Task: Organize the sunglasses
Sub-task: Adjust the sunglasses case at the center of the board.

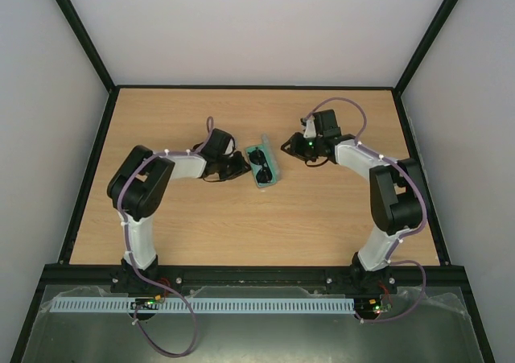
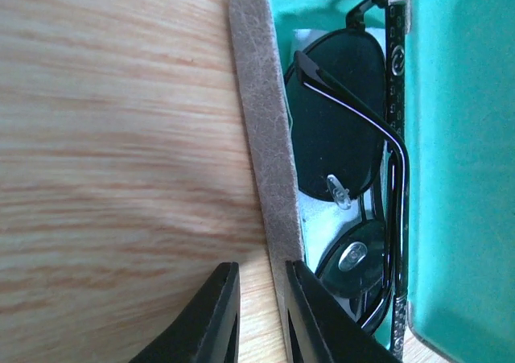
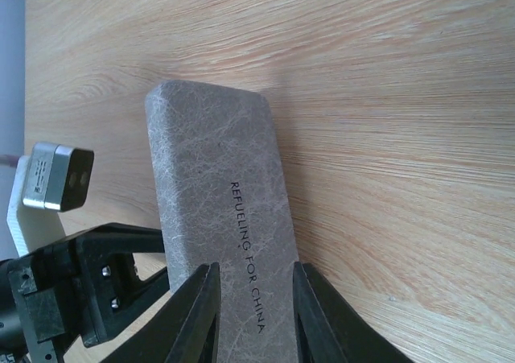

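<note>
The sunglasses (image 2: 342,129) lie folded inside the open grey case (image 2: 265,138), on its green lining, with a pale cloth (image 2: 315,218) under them. In the top view the case (image 1: 274,177) sits mid-table with the sunglasses (image 1: 261,167) in it. My left gripper (image 2: 261,303) is slightly open at the case's left wall. The wall's edge lies in the gap against the right finger (image 2: 322,323). My right gripper (image 3: 253,299) is open, its fingers in front of the raised lid's grey outer face (image 3: 217,170). It is to the right of the case in the top view (image 1: 291,148).
The wooden table (image 1: 241,226) is fenced by black rails and white walls. The left arm's gripper body (image 3: 80,290) shows behind the lid in the right wrist view. Both arms (image 1: 145,186) reach inward toward the case from either side.
</note>
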{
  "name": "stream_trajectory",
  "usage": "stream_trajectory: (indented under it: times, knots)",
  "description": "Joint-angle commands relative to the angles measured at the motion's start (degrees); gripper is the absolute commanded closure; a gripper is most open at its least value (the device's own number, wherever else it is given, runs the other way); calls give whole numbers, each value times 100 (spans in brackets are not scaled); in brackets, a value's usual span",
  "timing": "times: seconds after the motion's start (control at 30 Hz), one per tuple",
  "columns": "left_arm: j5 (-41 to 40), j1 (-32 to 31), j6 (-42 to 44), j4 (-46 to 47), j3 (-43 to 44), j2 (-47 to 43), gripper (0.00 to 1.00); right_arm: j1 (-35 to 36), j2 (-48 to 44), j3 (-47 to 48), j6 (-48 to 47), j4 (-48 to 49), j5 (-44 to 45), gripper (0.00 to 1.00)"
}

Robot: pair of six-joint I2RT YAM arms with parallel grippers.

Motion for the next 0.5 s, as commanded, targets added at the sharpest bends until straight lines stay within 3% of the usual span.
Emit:
stream_trajectory:
  times: [0.0,0.47]
  knots:
    - [-31,28,109,-50,205,236,81,63,31,203,-9,-26,-63,72]
    - [2,191,325,-164,602,439,82,206,83,371,-46,-202,92,72]
